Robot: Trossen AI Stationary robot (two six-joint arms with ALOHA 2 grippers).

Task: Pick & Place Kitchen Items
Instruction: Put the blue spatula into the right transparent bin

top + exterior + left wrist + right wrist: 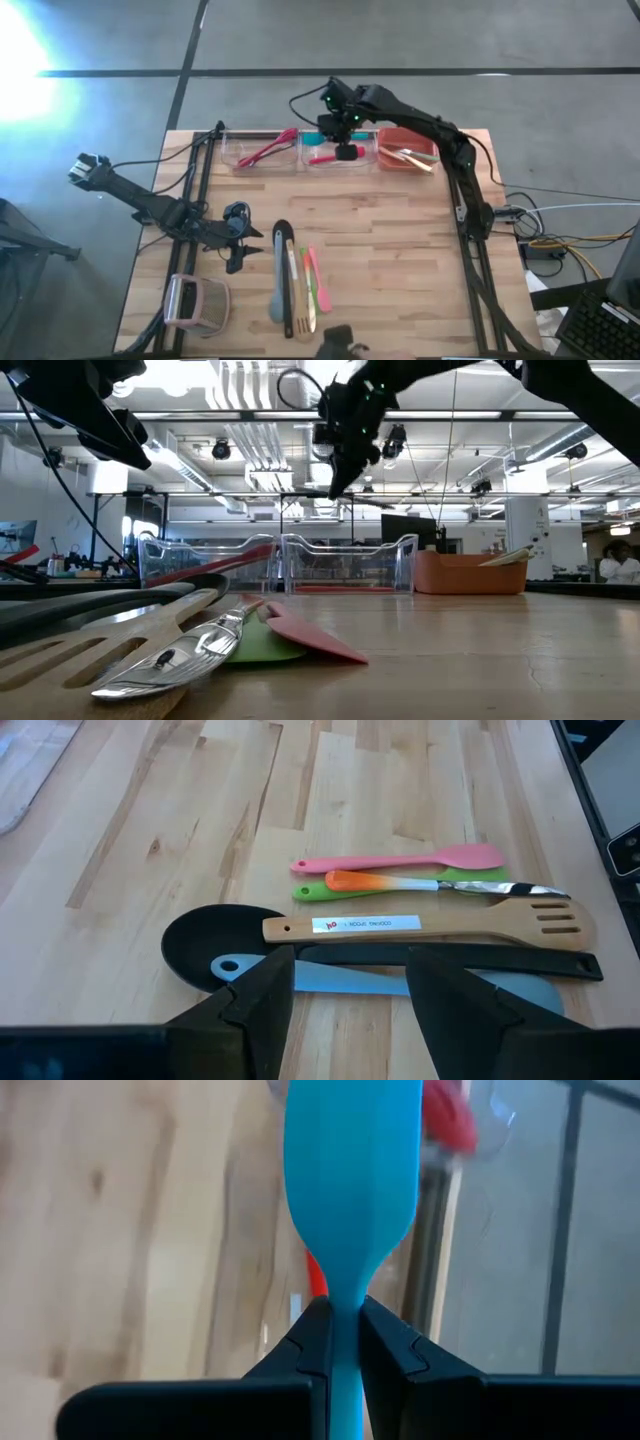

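From above, your right gripper [345, 150] hangs over the middle clear bin [338, 150] at the table's far edge, with a teal spatula [322, 158] showing there. A red utensil [266, 150] lies in the left clear bin [260, 152], and pale utensils sit in the orange bin [405, 152]. Your left gripper [236, 250] sits near the table's middle, just beside a row of utensils: black ladle [282, 240], grey spatula [277, 295], wooden slotted turner [303, 315], pink spatula [318, 280].

At table height, the right gripper [340, 465] is raised above the clear bins; the item it holds is hard to make out here.

In your left wrist view, the fingers [262, 1005] stand apart with nothing between them, pointing at the black ladle [215, 940], the wooden slotted turner [430, 925], the pink spatula [400, 862] and an orange-handled piece [420, 883].

In your right wrist view, the fingers [310, 1345] are clamped on the teal spatula's [350, 1170] thin neck.
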